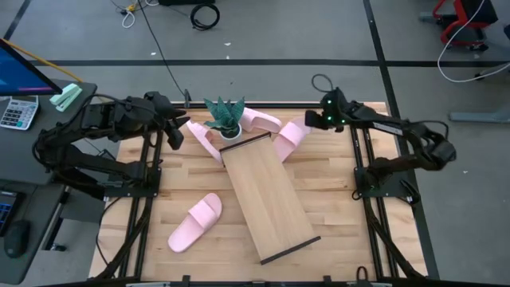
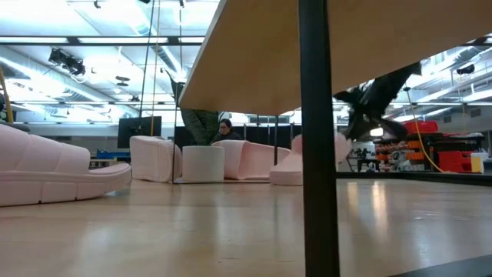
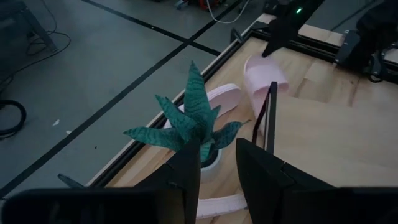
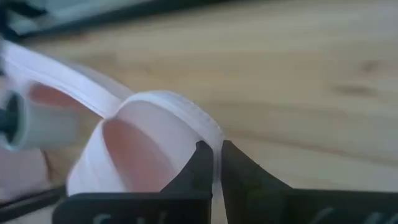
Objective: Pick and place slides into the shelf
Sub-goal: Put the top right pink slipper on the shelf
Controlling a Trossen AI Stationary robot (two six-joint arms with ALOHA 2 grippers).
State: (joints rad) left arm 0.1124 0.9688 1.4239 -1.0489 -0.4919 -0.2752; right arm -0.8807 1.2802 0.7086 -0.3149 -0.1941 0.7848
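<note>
The shelf [image 1: 267, 195] is a long light-wood board lying slantwise mid-table, with black rails at its short ends. Four pale pink slides show. One [image 1: 195, 223] lies flat near the table's left. One [image 1: 259, 119] lies behind a potted plant [image 1: 225, 119]. One [image 1: 203, 139] lies left of the plant, and my open left gripper [image 3: 217, 168] hovers over it [image 3: 217, 204], touching nothing. The last slide [image 1: 291, 137] sits at the shelf's far right corner, and my right gripper [image 4: 216, 162] is shut on it. My right gripper pinches the edge of the slide's sole between its two fingers [image 4: 199, 165], one on the sole's upper face and one on its underside. It comes from the table's right side. The slide stands tilted, with its lower part [image 2: 288, 177] on the table.
The green plant in its white pot [image 3: 205, 155] stands at the shelf's far end, between the two grippers. The shelf's black rail [image 3: 272, 118] rises just in front of it. Black frame rails border the table's left and right edges. Bare tabletop lies right of the shelf.
</note>
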